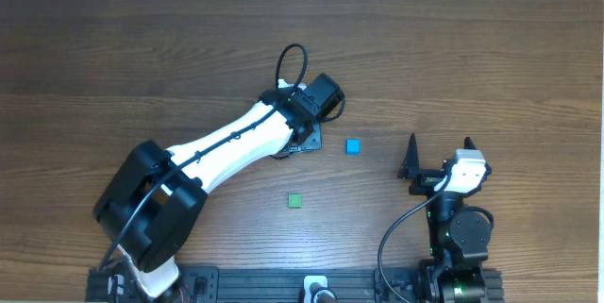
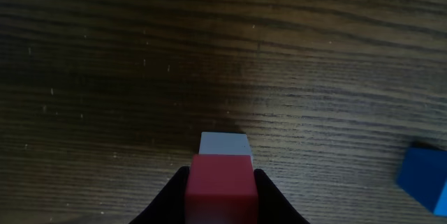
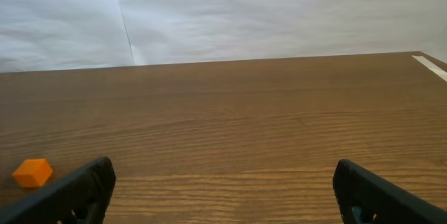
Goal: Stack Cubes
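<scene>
Left wrist view, red cube point(image 2: 218, 181): clenched between the fingers of my left hand point(image 2: 221, 199), right over a grey cube point(image 2: 225, 143); I cannot tell whether the two touch.
blue cube point(image 1: 353, 145): on the desk point(image 1: 142, 39), near, at 3 o'clock from that hand in the top view.
green cube point(image 1: 295, 200): at its 6 o'clock, apart.
orange cube point(image 3: 32, 172): on the desk.
right hand point(image 1: 440, 159): released, fingers wide apart, at 3 o'clock from the blue cube.

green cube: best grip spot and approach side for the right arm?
Come from straight above, with fingers on two opposite side faces of the green cube. It lies flat and clear on every side, so the open right gripper likely fits either pair of faces.
</scene>
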You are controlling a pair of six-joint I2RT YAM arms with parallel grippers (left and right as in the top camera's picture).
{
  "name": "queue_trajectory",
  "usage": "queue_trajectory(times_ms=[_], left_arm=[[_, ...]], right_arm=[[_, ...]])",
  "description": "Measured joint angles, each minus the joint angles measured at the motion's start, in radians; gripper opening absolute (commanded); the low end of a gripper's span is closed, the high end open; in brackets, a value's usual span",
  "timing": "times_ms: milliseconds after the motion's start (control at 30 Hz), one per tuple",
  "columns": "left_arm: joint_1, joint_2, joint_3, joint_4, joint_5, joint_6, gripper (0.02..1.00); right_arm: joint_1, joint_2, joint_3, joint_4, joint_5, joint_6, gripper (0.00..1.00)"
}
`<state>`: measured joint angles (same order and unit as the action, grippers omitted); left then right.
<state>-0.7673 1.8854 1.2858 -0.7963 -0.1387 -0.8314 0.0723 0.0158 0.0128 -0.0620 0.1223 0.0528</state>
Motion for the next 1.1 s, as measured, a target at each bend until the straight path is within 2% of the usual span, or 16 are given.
queue_trajectory(times_ms=[967,1100], left_arm=[[0.0,0.005,0.0,0.0,0.011,-0.001,0.165],[0.0,0.011,0.0,0.0,0.011,-0.001,0.194]], right_arm=[[0.0,0.0,0.0,0.0,0.0,0.0,0.993],[0.0,0.0,0.0,0.0,0.0,-0.001,0.993]])
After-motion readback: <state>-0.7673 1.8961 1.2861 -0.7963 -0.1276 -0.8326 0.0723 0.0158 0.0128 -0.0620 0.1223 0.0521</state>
